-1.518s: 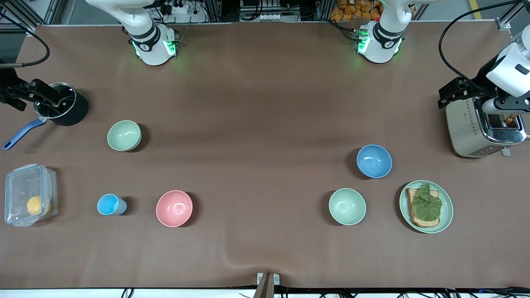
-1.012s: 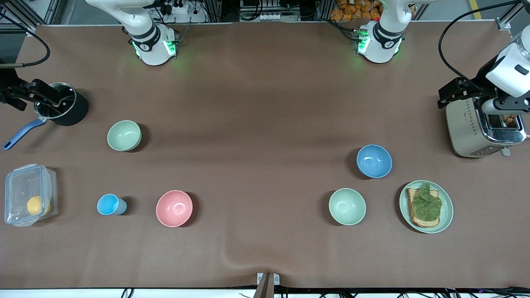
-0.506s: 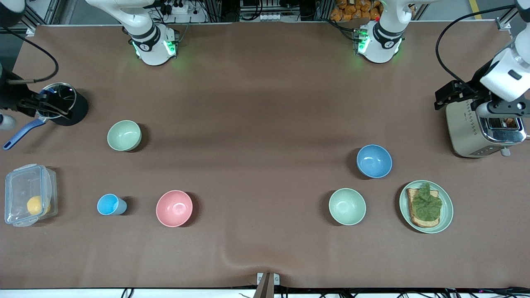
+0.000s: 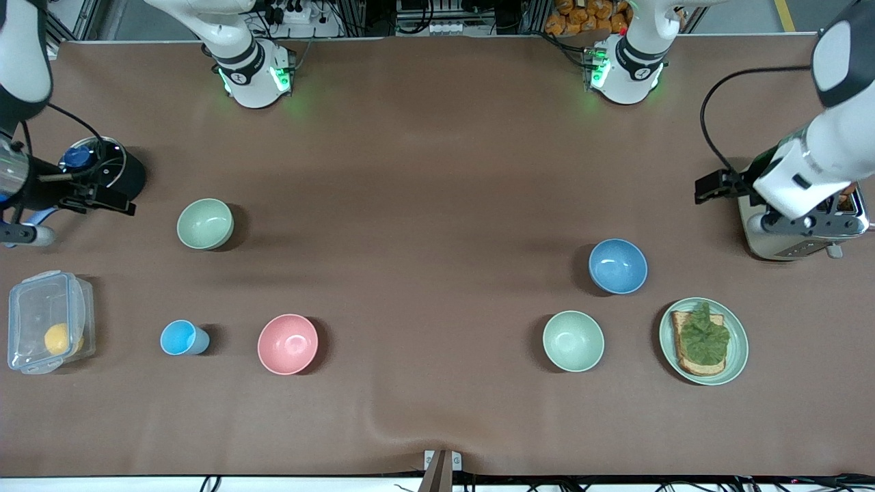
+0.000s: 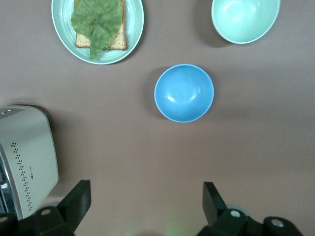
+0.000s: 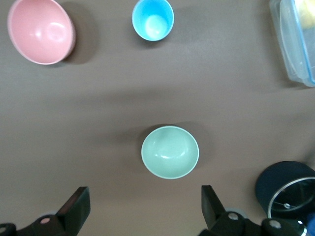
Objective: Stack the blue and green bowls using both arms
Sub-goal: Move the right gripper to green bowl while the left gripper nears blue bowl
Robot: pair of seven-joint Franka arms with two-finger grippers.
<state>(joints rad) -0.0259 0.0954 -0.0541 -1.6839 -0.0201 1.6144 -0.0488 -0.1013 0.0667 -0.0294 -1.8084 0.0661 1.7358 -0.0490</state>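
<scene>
The blue bowl (image 4: 618, 266) (image 5: 184, 92) sits upright toward the left arm's end of the table. The sage green bowl (image 4: 205, 223) (image 6: 170, 151) sits upright toward the right arm's end. My left gripper (image 5: 145, 187) hangs open and empty high over the table, between the toaster and the blue bowl. Open and empty as well, my right gripper (image 6: 143, 191) hangs high over the table between the black pot and the green bowl. Neither gripper touches a bowl.
A paler mint bowl (image 4: 573, 341) and a plate with toast (image 4: 683, 365) lie nearer the camera than the blue bowl. A toaster (image 4: 772, 232) stands at the left arm's end. A pink bowl (image 4: 288, 344), light-blue cup (image 4: 183, 337), clear box (image 4: 48, 331) and black pot (image 4: 116, 179) lie at the right arm's end.
Both arms have lowered: the left hand has come down near the toaster, and the right hand has come down near the pot, a little toward the green bowl. Both grippers stay open.
</scene>
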